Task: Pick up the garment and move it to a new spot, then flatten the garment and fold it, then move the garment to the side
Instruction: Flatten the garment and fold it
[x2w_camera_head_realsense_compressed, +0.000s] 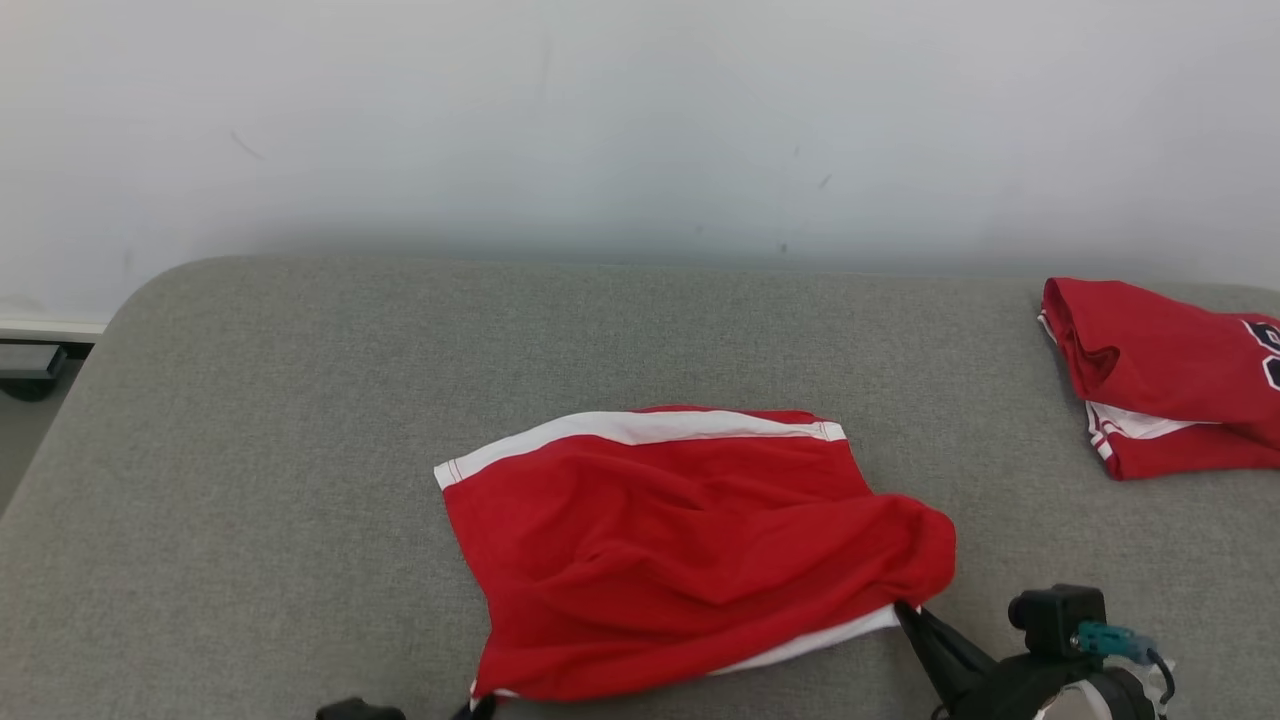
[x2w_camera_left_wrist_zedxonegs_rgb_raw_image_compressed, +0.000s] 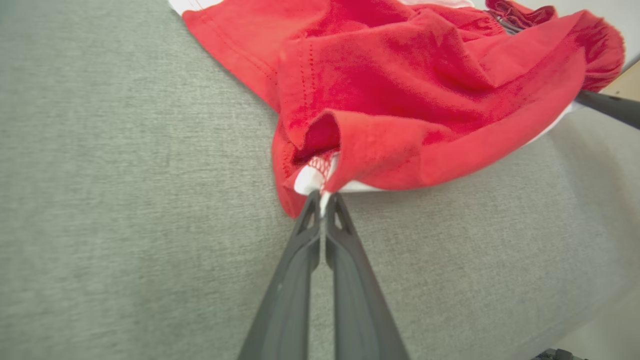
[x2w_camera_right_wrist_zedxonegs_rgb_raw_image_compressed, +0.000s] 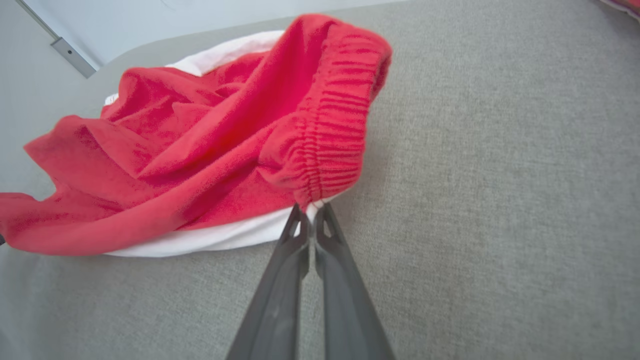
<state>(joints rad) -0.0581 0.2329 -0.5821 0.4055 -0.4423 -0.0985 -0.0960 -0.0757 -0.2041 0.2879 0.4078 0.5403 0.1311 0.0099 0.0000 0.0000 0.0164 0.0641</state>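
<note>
A: How many garments are there?
B: Two. One pair of red shorts (x2w_camera_head_realsense_compressed: 690, 540) and one folded red jersey (x2w_camera_head_realsense_compressed: 1170, 380).
A: And how many grippers?
B: Also two, the left gripper (x2w_camera_left_wrist_zedxonegs_rgb_raw_image_compressed: 323, 200) and the right gripper (x2w_camera_right_wrist_zedxonegs_rgb_raw_image_compressed: 311, 212).

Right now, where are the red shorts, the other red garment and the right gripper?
red shorts (x2w_camera_head_realsense_compressed: 680, 540): head view, cloth middle.
other red garment (x2w_camera_head_realsense_compressed: 1160, 365): head view, red top.
right gripper (x2w_camera_right_wrist_zedxonegs_rgb_raw_image_compressed: 311, 210): right wrist view, between fingertips.

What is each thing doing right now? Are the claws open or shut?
Shorts: rumpled, both near corners pinched.
Left gripper: shut on the shorts.
Right gripper: shut on the shorts, at the waistband.
Jersey: loosely folded, lying apart on the right.
</note>
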